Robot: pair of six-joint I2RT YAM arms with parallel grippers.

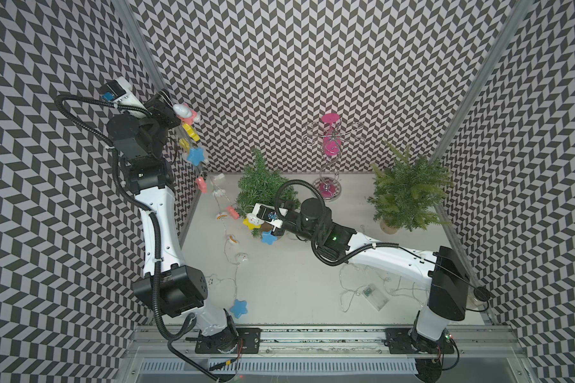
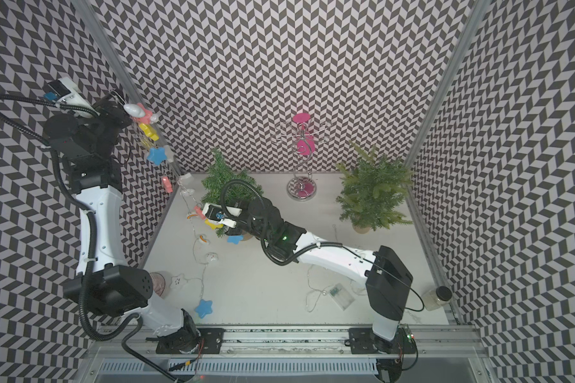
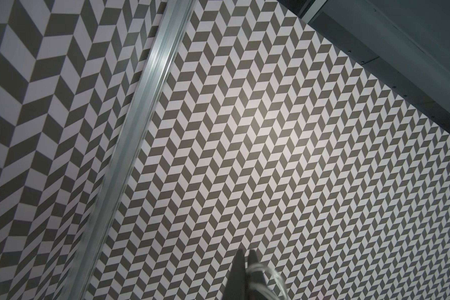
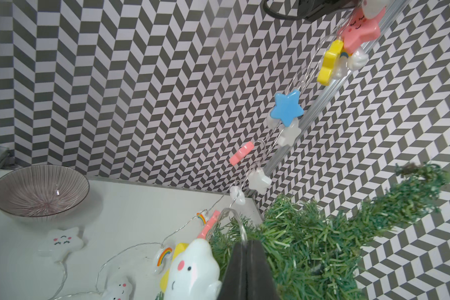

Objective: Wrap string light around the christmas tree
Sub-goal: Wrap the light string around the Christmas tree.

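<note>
White table (image 1: 279,288) up front carries the string light (image 1: 241,258), then we see the right gripper (image 4: 246,245) pinched shut on its wire at the tree (image 1: 261,180), left gripper (image 3: 246,255) clamping it high by the wall (image 1: 312,83).

Glossy plastic string light (image 4: 286,109), bristly matt christmas tree (image 4: 309,241)

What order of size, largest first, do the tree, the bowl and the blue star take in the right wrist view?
1. tree, though nearness to the camera enlarges it
2. bowl
3. blue star
</note>
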